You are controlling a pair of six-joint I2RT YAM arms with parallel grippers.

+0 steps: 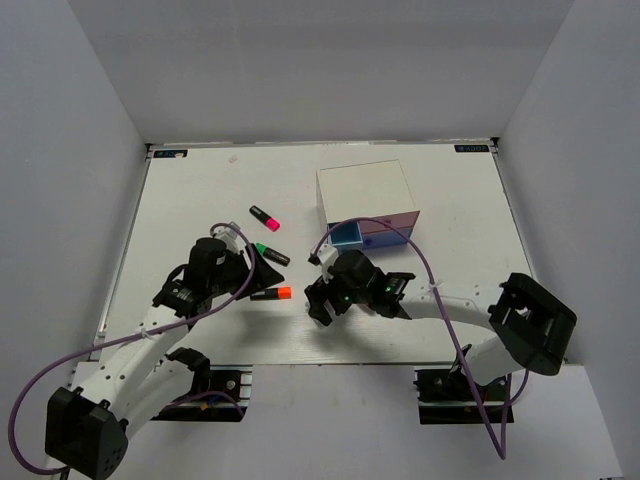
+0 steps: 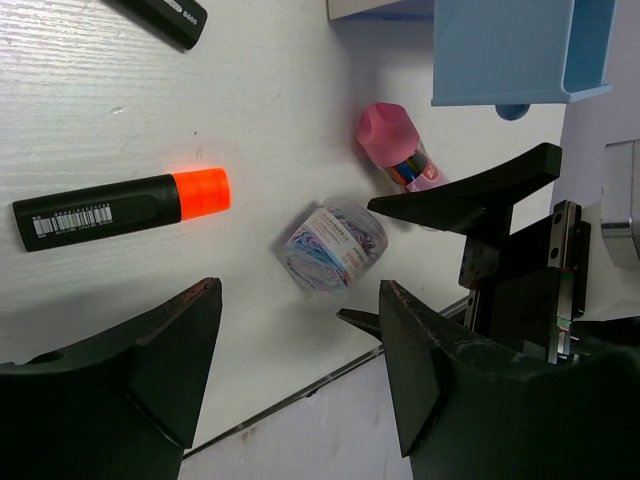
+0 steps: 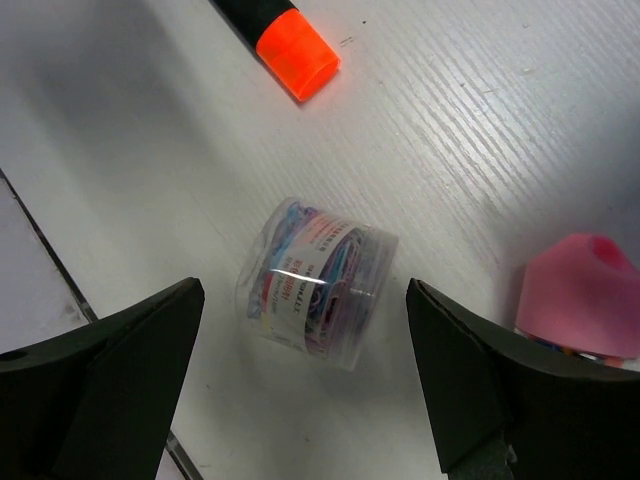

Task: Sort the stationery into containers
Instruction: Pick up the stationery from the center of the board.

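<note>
The left gripper [image 2: 298, 290] is held apart, the orange-capped highlighter [image 2: 120, 208] lying ahead. A clear tub of clips [image 2: 333, 247] is framed untouched by the spread right gripper [image 3: 303, 290], with the pink gadget [image 2: 395, 145] beside it and the light-blue drawer [image 2: 510, 50] pulled open.

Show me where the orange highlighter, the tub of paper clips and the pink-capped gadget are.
orange highlighter [image 2: 125, 210]: left wrist view, on its black barrel.
tub of paper clips [image 3: 315, 285]: right wrist view, on its clear side.
pink-capped gadget [image 2: 393, 143]: left wrist view, on its pink cap.
</note>
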